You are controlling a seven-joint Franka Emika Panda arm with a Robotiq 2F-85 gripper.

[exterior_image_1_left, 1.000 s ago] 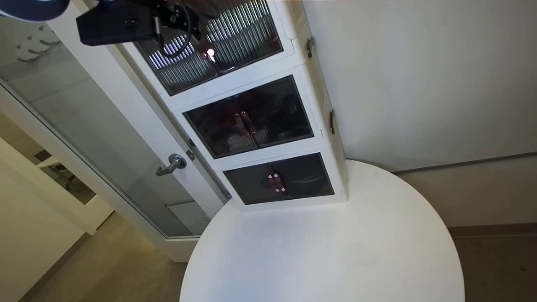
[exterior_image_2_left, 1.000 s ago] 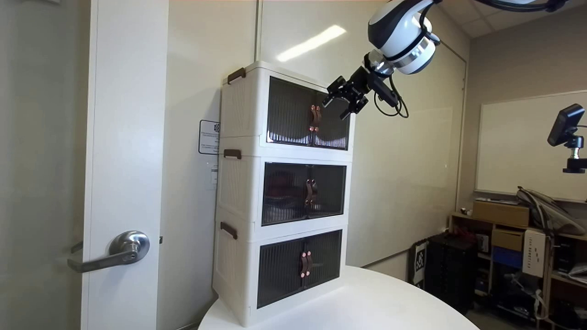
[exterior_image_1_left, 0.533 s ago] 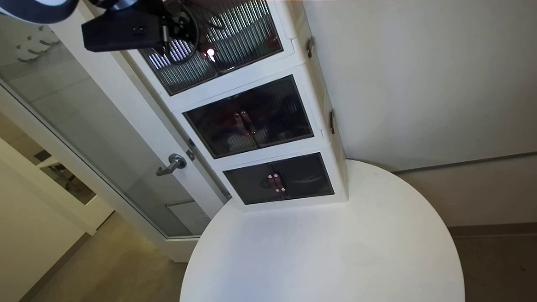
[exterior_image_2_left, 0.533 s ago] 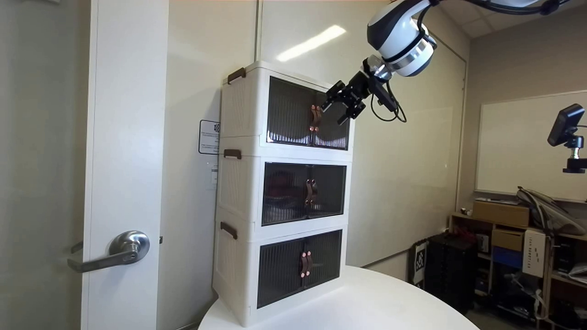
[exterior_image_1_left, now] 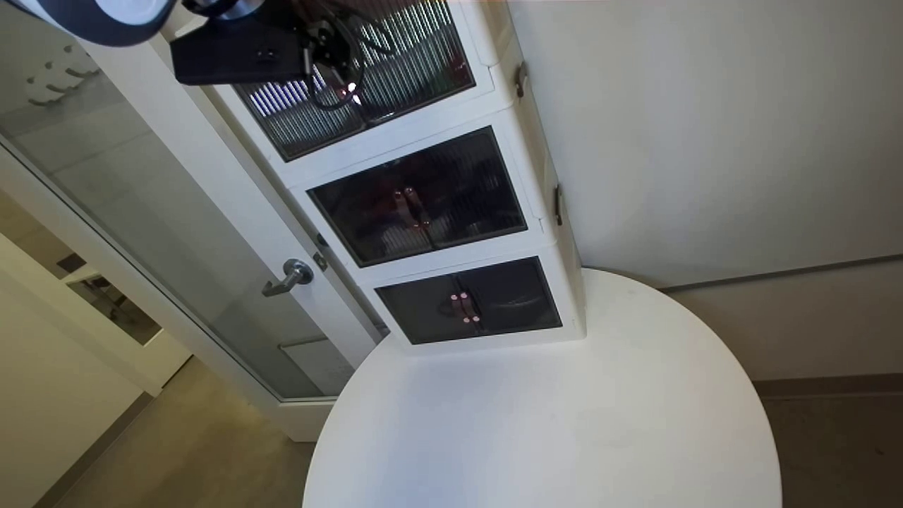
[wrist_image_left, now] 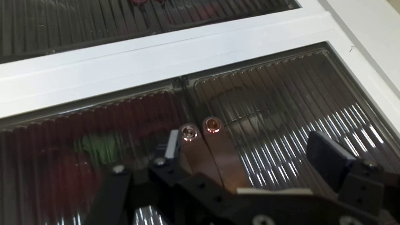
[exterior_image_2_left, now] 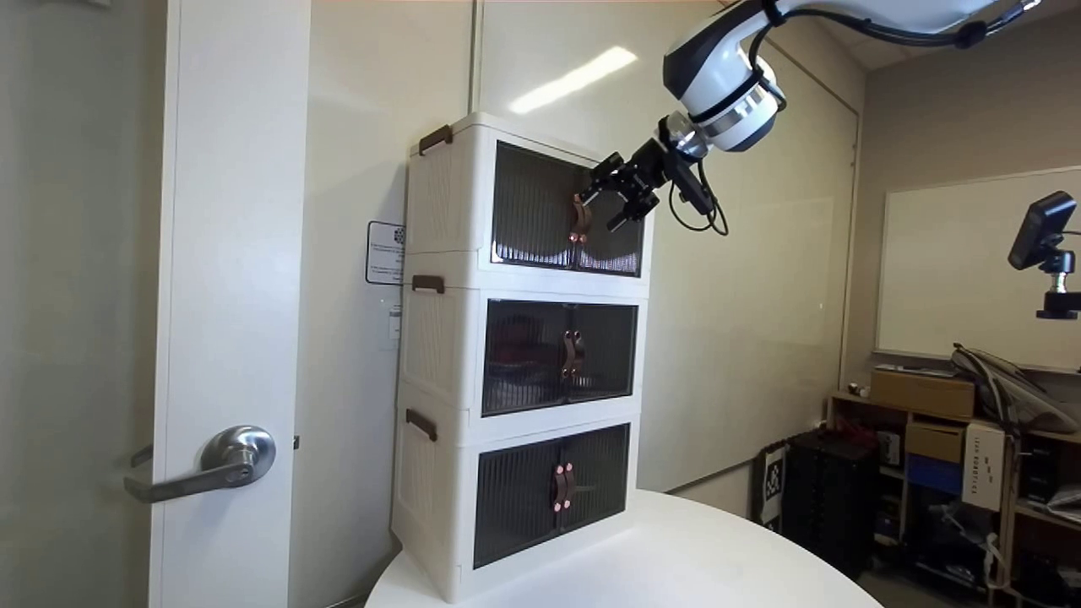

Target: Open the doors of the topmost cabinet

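The topmost cabinet (exterior_image_2_left: pixel 448 198) is white, and its doors (exterior_image_2_left: pixel 534 203) have dark striped panes. Both doors are closed. Two brown leather handle straps (exterior_image_2_left: pixel 581 219) with copper studs sit side by side where the doors meet. In front of the right door my gripper (exterior_image_2_left: pixel 600 213) stands open, tilted down toward the straps. In the wrist view the left finger (wrist_image_left: pixel 172 145) is just beside the left strap (wrist_image_left: pixel 200 153), and the other finger (wrist_image_left: pixel 328 156) is well to the right, over the right pane. The straps' upper ends are hidden by the gripper. Contact cannot be told.
Below are the middle cabinet (exterior_image_2_left: pixel 439 346) and the bottom cabinet (exterior_image_2_left: pixel 431 498), stacked on a round white table (exterior_image_2_left: pixel 701 549). Red and green items (wrist_image_left: pixel 100 148) show through the right pane. A room door with a lever handle (exterior_image_2_left: pixel 203 473) is beside the stack.
In both exterior views the arm and gripper have moved closer to the topmost cabinet's handle straps, lowering slightly. The gripper has stayed open, and the doors have not moved.
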